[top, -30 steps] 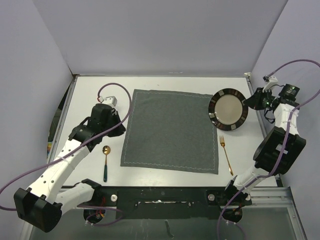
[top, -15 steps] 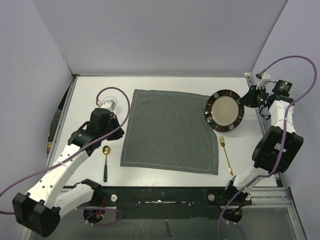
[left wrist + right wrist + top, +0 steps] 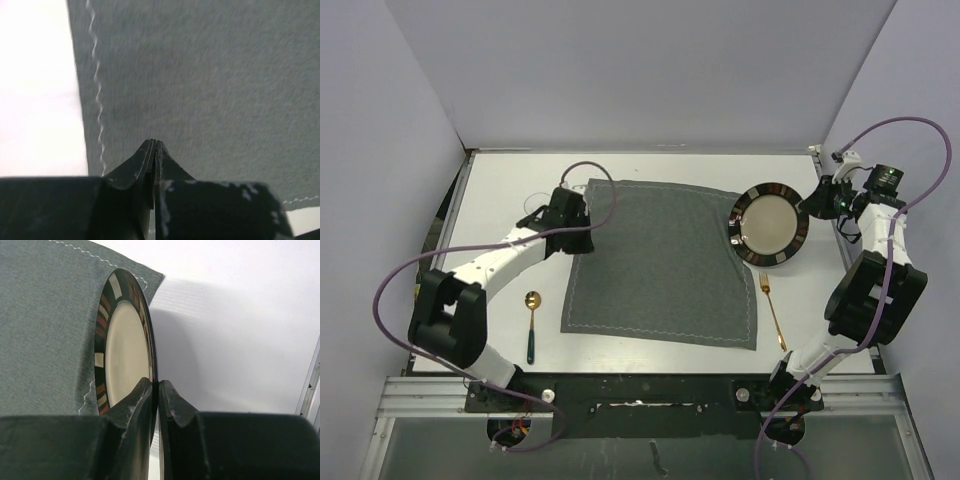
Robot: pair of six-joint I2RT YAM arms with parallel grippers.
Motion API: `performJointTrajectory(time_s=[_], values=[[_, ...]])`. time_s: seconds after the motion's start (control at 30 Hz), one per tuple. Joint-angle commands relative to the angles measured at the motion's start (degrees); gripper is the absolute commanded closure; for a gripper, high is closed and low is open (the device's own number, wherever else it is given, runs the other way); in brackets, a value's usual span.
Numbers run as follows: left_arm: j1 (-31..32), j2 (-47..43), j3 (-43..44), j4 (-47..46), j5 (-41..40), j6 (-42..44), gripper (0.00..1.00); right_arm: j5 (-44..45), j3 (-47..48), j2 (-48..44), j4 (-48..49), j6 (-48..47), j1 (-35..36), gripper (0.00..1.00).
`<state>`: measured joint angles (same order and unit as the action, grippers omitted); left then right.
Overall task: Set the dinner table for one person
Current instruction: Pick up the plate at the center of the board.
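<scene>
The white dinner table (image 3: 500, 180) carries a dark grey stitched placemat (image 3: 665, 260) in its middle. My right gripper (image 3: 817, 200) is shut on the right rim of a cream plate with a dark patterned border (image 3: 769, 226). It holds the plate tilted over the mat's far right corner. In the right wrist view the gripper (image 3: 157, 383) pinches the plate (image 3: 125, 355) edge-on. My left gripper (image 3: 584, 226) is shut at the mat's left edge. In the left wrist view it (image 3: 154, 142) shows nothing between its tips, over the placemat (image 3: 200, 90).
A gold fork (image 3: 772, 310) lies right of the mat. A gold spoon with a dark handle (image 3: 532, 325) lies left of it. A small pale cup (image 3: 533, 207) stands behind the left arm, mostly hidden. Walls enclose the table on three sides.
My left arm has swung right, from near the cup to the mat's left edge. My right gripper still holds the plate by its rim and has barely moved.
</scene>
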<state>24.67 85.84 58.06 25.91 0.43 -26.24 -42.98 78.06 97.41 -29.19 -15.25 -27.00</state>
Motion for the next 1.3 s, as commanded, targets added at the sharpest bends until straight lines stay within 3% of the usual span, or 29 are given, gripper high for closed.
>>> performJointTrajectory(time_s=[0.0, 0.27, 0.5, 0.73, 0.97, 1.27], values=[[0.0, 8.4, 11.8, -8.6, 2.5, 5.7, 1.00, -2.3, 2.6, 0.1, 4.3, -0.4, -0.1, 1.00], [-1.7, 23.4, 23.7, -9.2, 5.6, 5.7, 1.00, -1.7, 6.8, 1.9, 3.1, 0.2, 0.9, 1.00], [-5.1, 26.8, 19.3, -12.8, 8.5, -1.2, 1.00, 1.1, 18.5, 2.1, -2.0, -0.1, 5.4, 1.00], [-5.2, 25.7, 18.2, -12.3, 8.4, -0.9, 1.00, 3.2, 28.8, 4.2, -6.6, 1.9, 10.7, 1.00], [-5.2, 24.1, 15.5, -13.1, 8.4, -1.1, 1.00, 10.8, 29.9, 1.5, -12.1, -0.7, 23.6, 1.00], [-5.2, 20.5, 12.2, -14.2, 8.5, -1.4, 1.00, 17.0, 25.1, -1.2, -12.0, 1.4, 39.2, 1.00]])
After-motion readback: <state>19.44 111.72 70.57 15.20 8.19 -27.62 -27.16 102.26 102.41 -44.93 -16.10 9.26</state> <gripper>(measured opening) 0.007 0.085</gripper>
